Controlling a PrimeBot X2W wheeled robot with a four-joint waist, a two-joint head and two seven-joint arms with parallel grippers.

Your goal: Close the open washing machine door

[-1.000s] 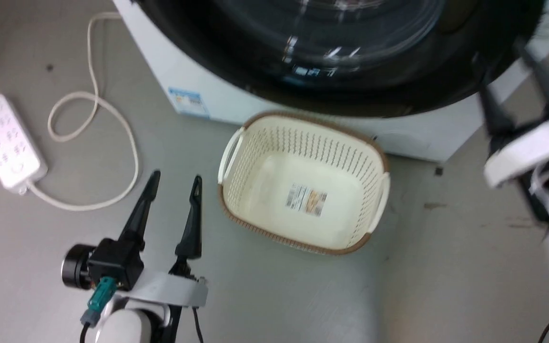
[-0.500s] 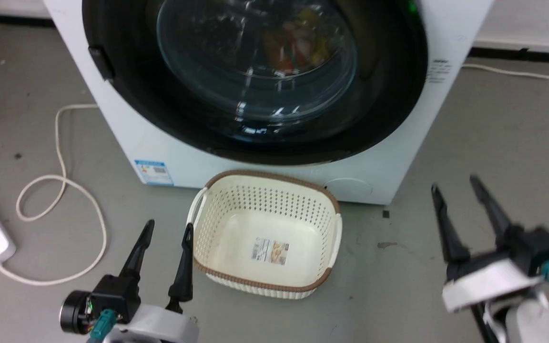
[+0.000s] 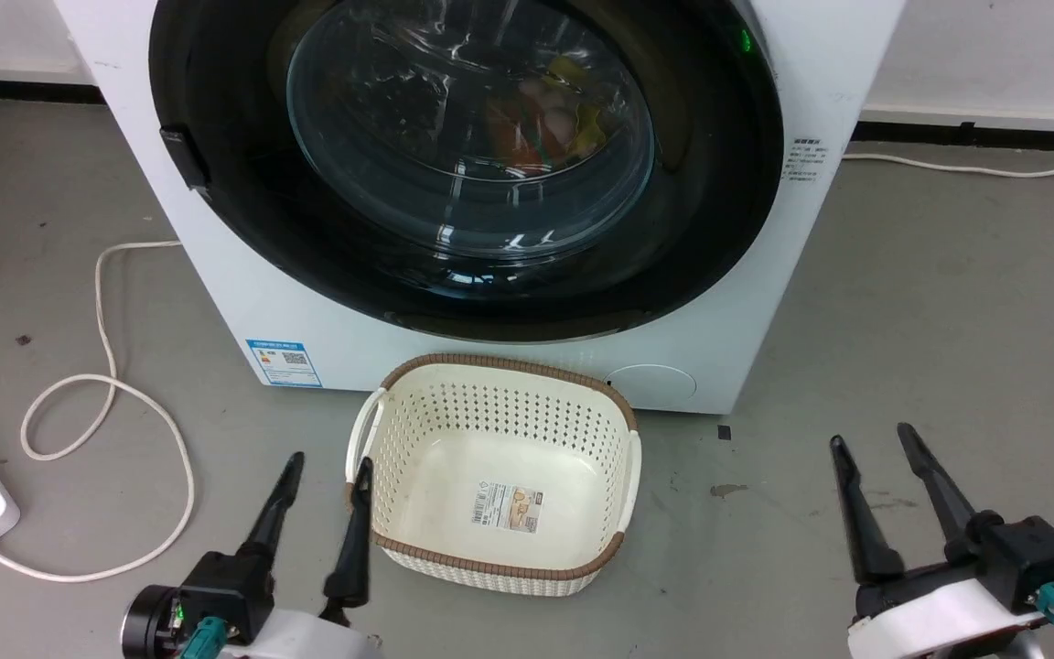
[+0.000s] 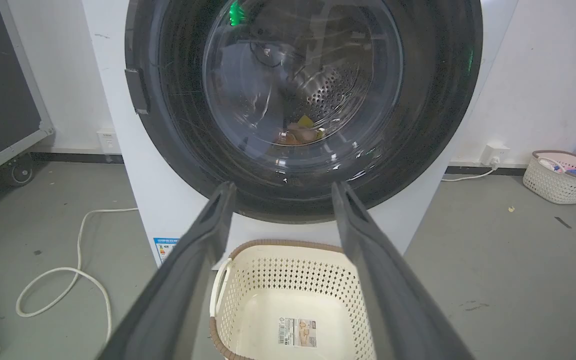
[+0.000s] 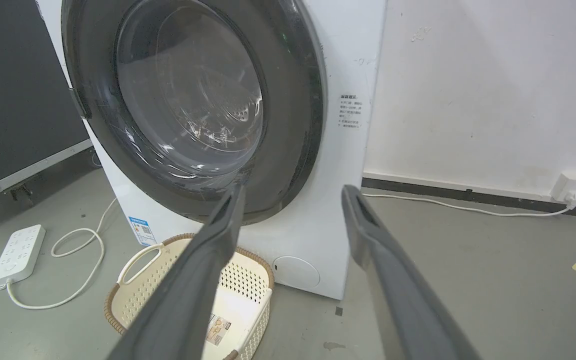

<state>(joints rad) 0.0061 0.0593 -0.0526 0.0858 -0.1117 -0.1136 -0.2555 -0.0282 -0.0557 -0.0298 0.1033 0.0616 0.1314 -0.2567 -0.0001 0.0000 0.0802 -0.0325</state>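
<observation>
Just below washing machine door (image 3: 467,156), basket (image 3: 504,360)

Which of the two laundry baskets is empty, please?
The cream basket with the brown rim, directly in front of the washing machine, is empty. The other basket, over by the wall, holds coloured items.
</observation>
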